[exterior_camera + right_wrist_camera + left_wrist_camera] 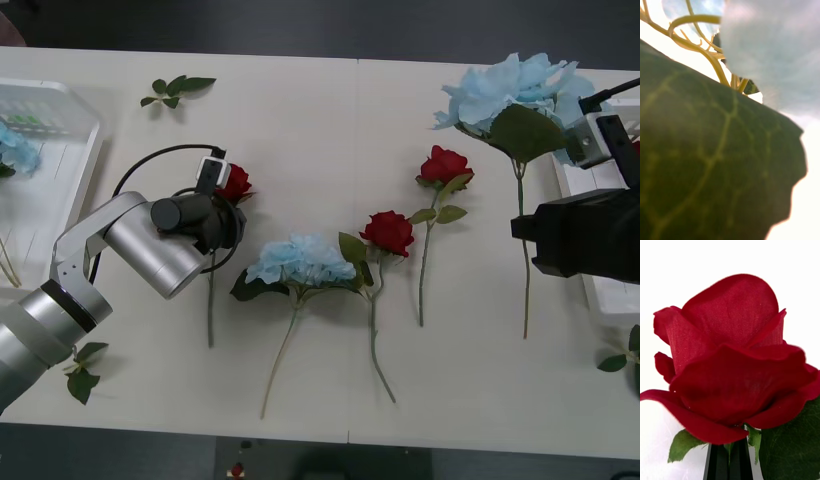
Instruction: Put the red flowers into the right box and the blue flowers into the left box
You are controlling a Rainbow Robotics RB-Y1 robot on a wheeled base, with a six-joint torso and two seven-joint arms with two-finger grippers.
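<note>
The left end effector (222,208) sat low over the left part of the white worktop (320,110), at the head of the leftmost red rose (236,184). In the left wrist view its black fingers (728,461) stood pressed together directly beneath that rose's bloom (730,360); whether they pinched the stem could not be told. The rose's stem ran down the worktop toward the robot.

The right end effector (590,140) was at the right edge of the worktop, beside the large blue flower (515,90) and its broad green leaf (525,132). The right wrist view showed this leaf (715,161) and pale petals close up, so the state of the fingers could not be told.

Two more red roses (388,232) (444,165) and a second blue flower (300,262) lay flat in the middle of the worktop, apart from both boxes. The left box (60,170) held a blue flower (15,150) at its far-left side. The right box (590,270) lay behind the right arm.
</note>
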